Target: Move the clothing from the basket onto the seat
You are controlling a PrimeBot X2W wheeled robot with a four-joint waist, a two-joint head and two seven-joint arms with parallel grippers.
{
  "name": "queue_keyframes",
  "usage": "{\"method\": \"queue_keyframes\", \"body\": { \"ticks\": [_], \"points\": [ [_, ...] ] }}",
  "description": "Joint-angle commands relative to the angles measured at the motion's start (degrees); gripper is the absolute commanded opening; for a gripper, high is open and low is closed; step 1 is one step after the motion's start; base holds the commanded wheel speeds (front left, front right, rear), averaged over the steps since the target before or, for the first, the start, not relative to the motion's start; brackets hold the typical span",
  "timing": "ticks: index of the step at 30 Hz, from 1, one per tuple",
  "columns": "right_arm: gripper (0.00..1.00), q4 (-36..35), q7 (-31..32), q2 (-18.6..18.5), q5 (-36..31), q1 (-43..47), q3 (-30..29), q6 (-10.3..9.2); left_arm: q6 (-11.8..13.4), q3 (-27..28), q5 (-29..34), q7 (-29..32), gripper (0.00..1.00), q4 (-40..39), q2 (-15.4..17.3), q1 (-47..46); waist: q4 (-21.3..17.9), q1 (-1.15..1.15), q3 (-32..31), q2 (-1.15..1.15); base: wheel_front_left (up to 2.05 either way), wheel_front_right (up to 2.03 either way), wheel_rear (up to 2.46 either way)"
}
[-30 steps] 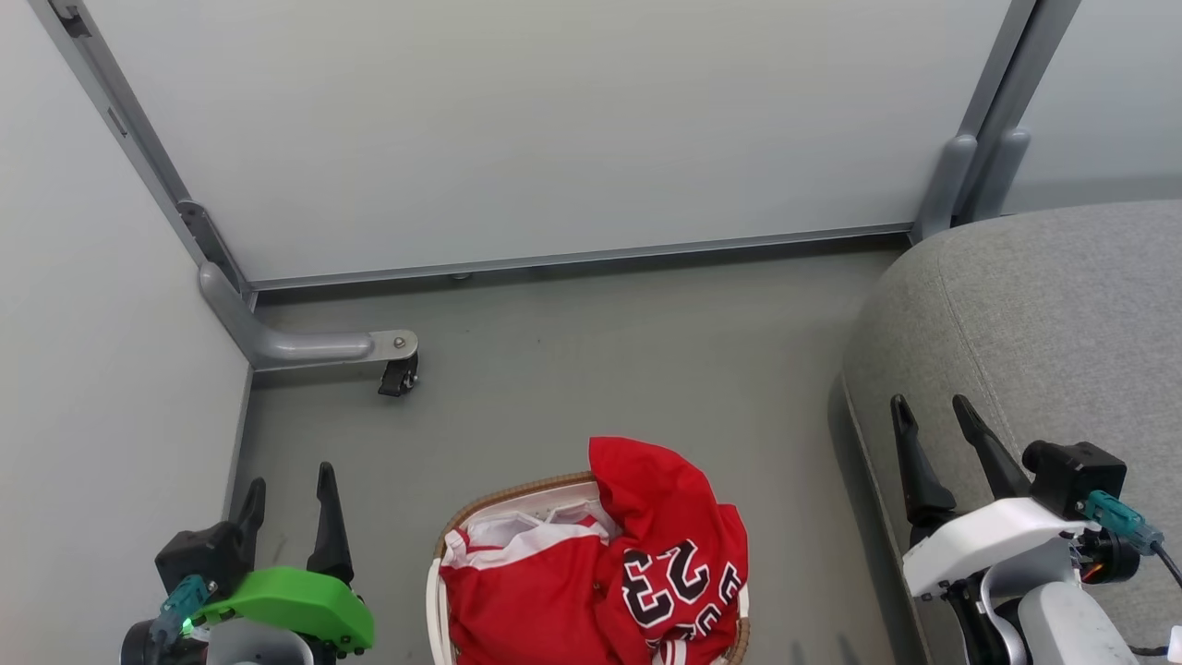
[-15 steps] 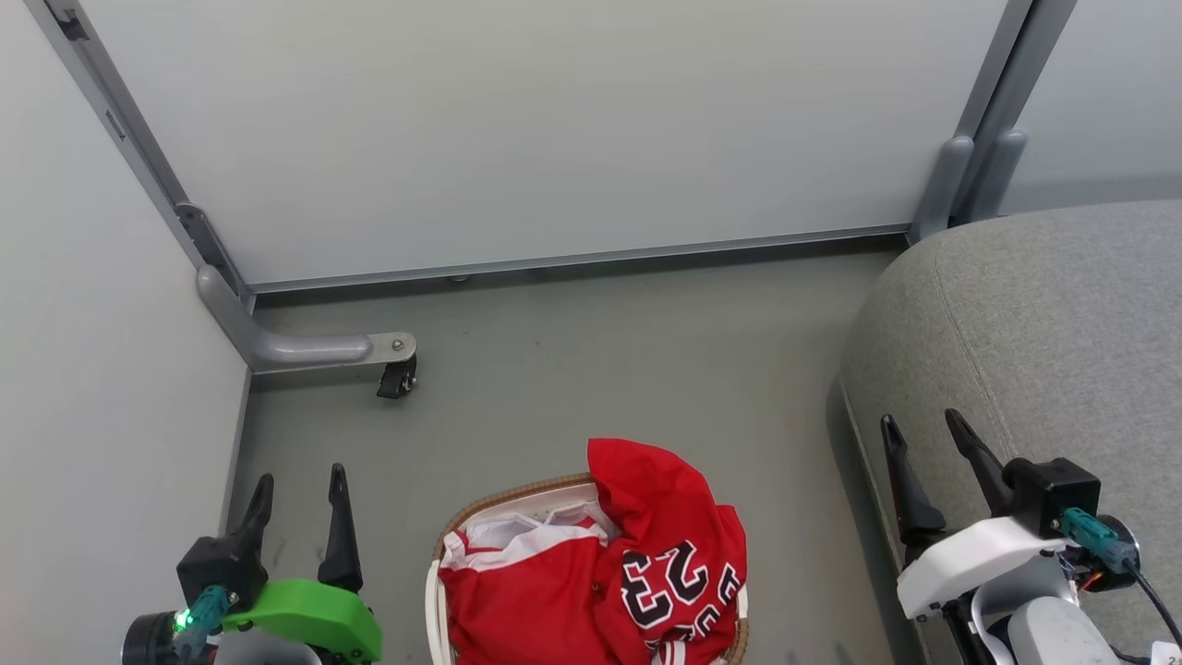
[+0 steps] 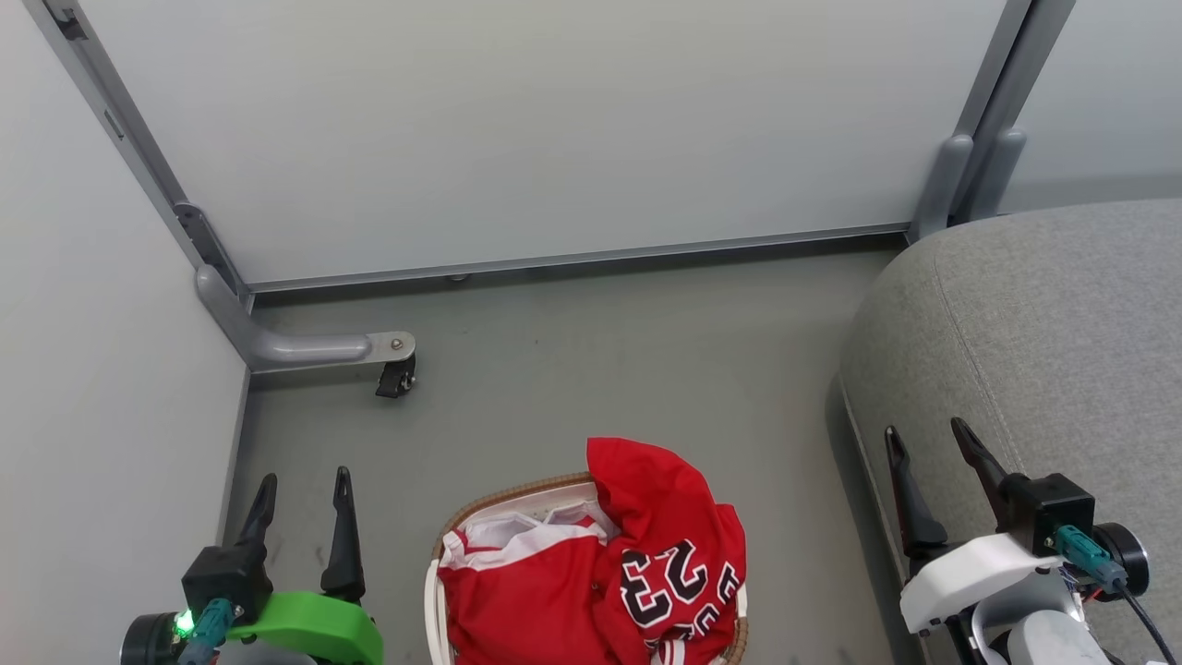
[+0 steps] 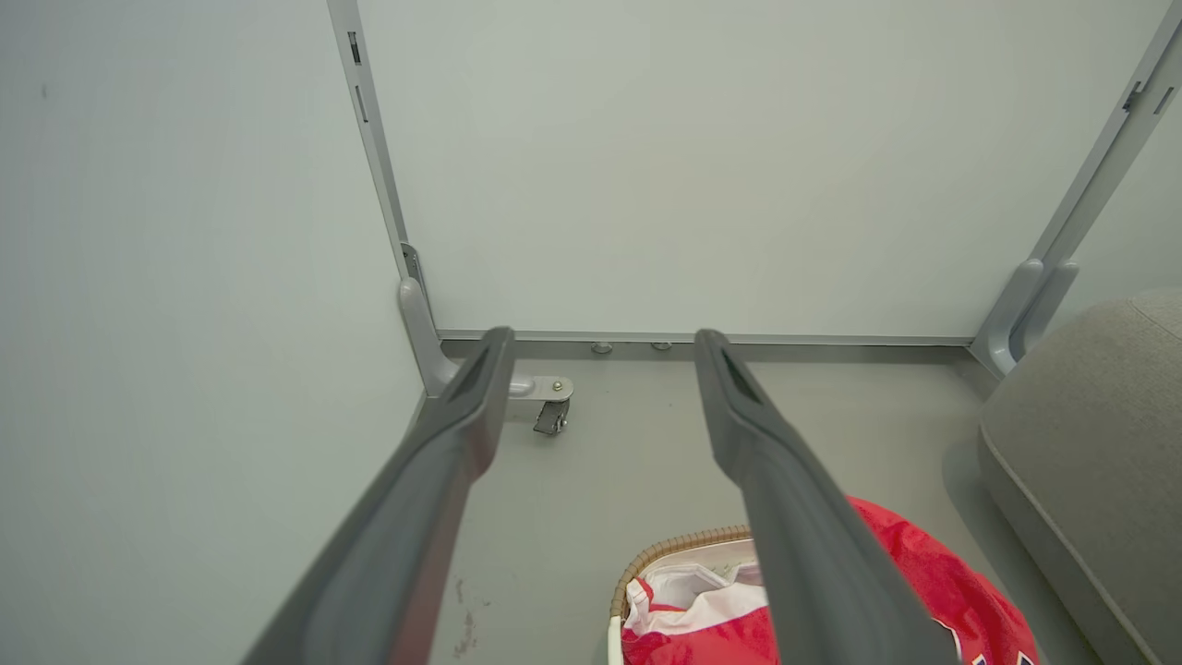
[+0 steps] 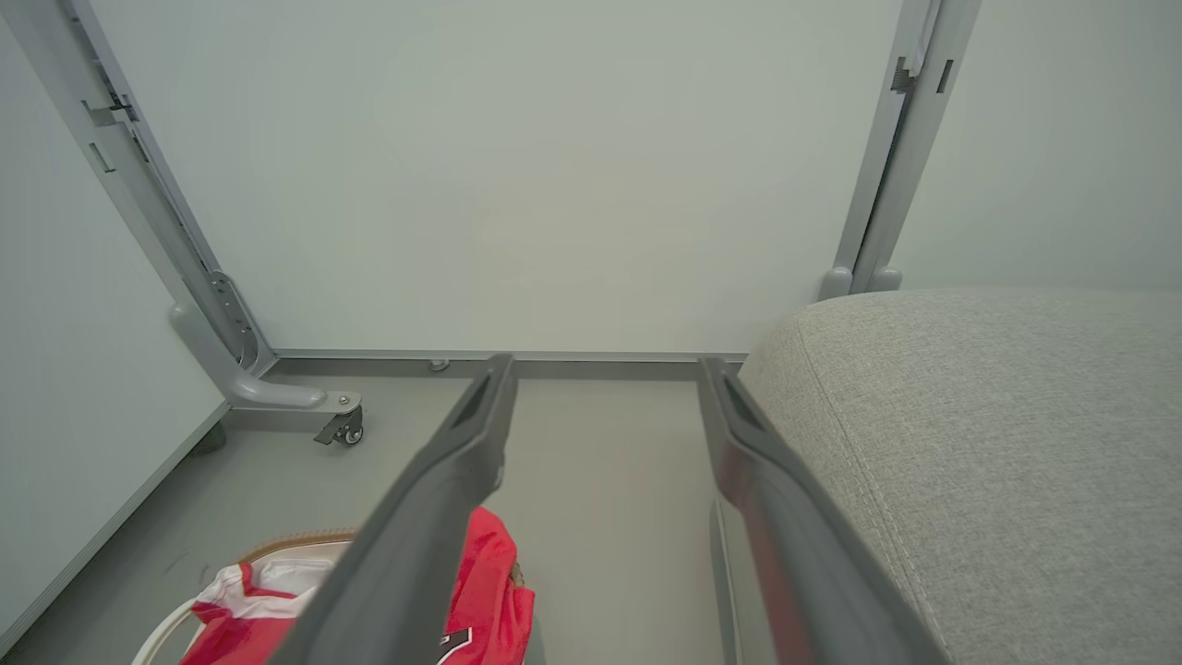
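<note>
Fingers of the left gripper stand spread as wide as they go at the lower left of the head view, with nothing between them and only bare floor beyond. At the lower right, the right gripper is just as wide open and also empty, its dark tips lying over the left edge of the seat.

A pale wall panel covers the upper half of that frame, edged by grey metal posts. Below it the grey floor runs down the middle. The seat, a big light grey cushion with a rounded corner and a stitched seam, takes up the right side from mid-height to the bottom edge.

The basket sits on the floor at the bottom centre, between the two grippers and well apart from each, cut off by the lower edge; its brown woven rim curves over a white wall. The clothing is heaped inside it: a red garment with white trim on the left, and a red jersey on the right that rises above the rim and shows its black number upside down.

A small black caster hangs under a grey metal foot at the left, beside the panel's base.
</note>
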Motion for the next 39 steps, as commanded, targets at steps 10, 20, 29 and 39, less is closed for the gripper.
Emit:
{"method": "queue_keyframes", "body": {
  "ticks": [10, 20, 29, 39],
  "points": [
    [1.0, -2.3, -1.2, 0.1, -3.7, -2.4, 0.1, -0.02, -1.2, -1.5, 1.1, -1.0, 1.0, 0.1, 0.0, -2.0, -1.0, 0.0, 5.8, 0.0, 0.0, 0.0, 0.0],
    [1.0, -6.0, -1.1, 0.1, -1.0, -9.6, 2.5, -0.03, -2.0, -3.9, 2.3, -1.0, 1.0, 1.2, 0.0, -9.5, -3.7, 0.0, 17.6, 0.0, 0.0, 0.0, 0.0],
    [1.0, -9.4, -1.1, 0.1, 1.1, -16.0, 4.7, -0.03, -2.2, -6.8, 3.5, -1.0, 1.0, 1.9, 0.6, -16.0, -6.6, 0.0, 27.4, 0.0, 0.0, 0.0, 0.0],
    [1.0, -12.0, -1.1, 0.1, 4.8, -21.5, 6.4, -0.03, -2.2, -10.3, 3.0, -1.0, 1.0, 3.2, 3.9, -21.7, -10.2, 0.0, 37.4, 0.0, 0.0, 0.0, 0.0]
  ]
}}
